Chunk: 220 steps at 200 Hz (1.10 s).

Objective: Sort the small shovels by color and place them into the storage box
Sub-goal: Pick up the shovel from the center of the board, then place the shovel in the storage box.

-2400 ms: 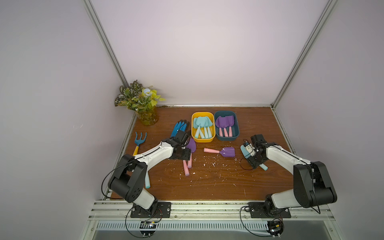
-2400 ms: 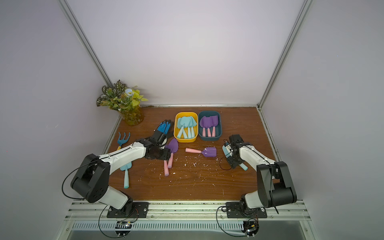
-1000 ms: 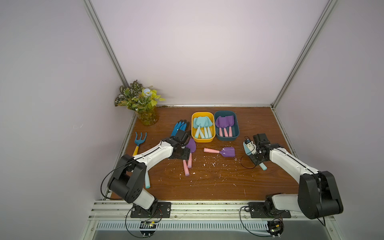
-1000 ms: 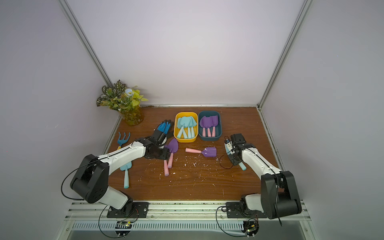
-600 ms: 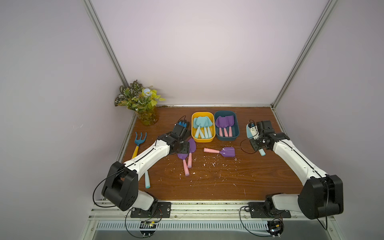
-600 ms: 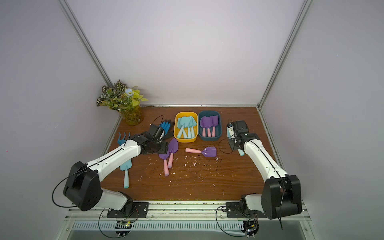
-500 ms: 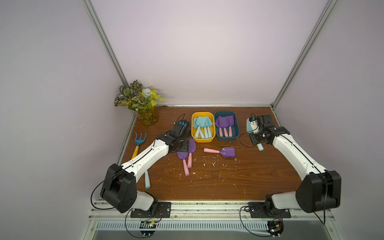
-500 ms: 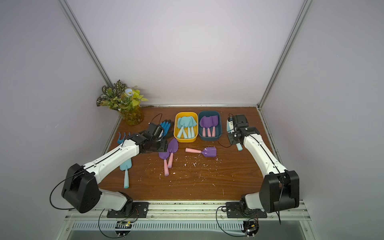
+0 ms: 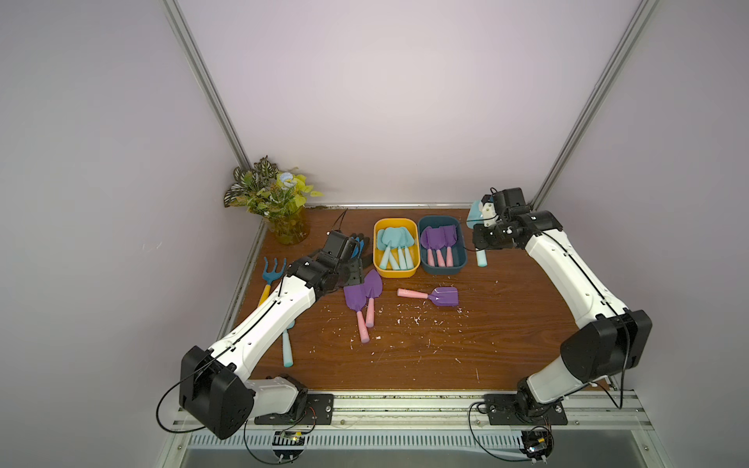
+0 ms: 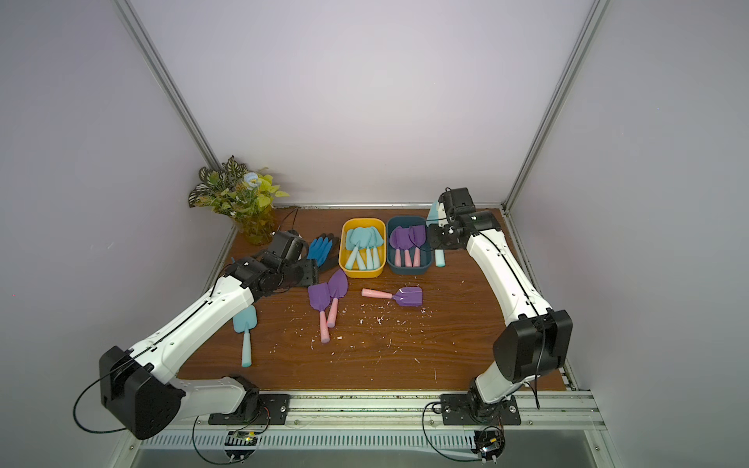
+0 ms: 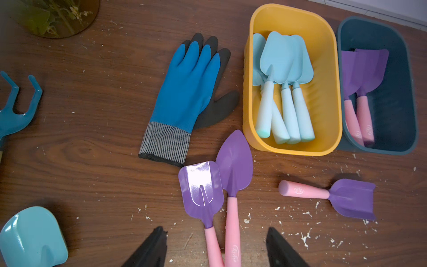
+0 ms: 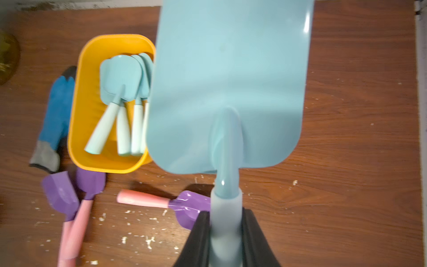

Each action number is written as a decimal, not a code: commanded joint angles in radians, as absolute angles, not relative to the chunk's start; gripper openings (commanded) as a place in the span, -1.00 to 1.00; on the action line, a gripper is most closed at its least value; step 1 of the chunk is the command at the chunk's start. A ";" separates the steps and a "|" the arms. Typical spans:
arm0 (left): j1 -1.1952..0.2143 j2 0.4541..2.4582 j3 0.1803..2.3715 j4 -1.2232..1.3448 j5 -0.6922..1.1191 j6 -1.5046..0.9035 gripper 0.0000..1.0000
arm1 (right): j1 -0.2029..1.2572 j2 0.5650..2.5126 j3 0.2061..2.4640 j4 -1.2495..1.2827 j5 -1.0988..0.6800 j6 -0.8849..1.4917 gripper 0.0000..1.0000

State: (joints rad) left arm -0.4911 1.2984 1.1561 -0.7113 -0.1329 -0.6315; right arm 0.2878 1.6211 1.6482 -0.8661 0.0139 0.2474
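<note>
1. Right gripper [image 12: 226, 216] is clenched on the handle of an aqua shovel [image 12: 227, 92], held in the air just beside the dark blue box [image 9: 441, 270], on the side away from the yellow box [image 9: 395, 273] that holds the other aqua ones.
2. Risk: released too soon, it lands among the boxed purple shovels [image 9: 439, 239].
3. Left gripper [image 11: 215, 233] hangs spread and empty over two overlapping loose purple shovels [image 11: 201, 189]; closing could catch both.
</note>
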 commanded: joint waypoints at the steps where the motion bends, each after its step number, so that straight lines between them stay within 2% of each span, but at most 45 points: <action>1: -0.485 1.285 1.197 -0.762 -0.166 -0.665 0.41 | 0.348 1.677 1.724 -0.900 -0.077 0.390 -1.00; 80: -0.484 1.336 1.217 -0.780 -0.225 -0.625 0.44 | 0.515 1.953 1.983 -0.781 -0.160 0.587 -1.00; 146: -0.475 1.324 1.211 -0.779 -0.288 -0.571 0.47 | 0.604 2.361 2.485 -0.905 -0.097 0.648 -1.00; 220: -0.472 1.315 1.188 -0.779 -0.309 -0.543 0.49 | 0.606 2.498 2.532 -0.889 -0.004 0.664 -1.00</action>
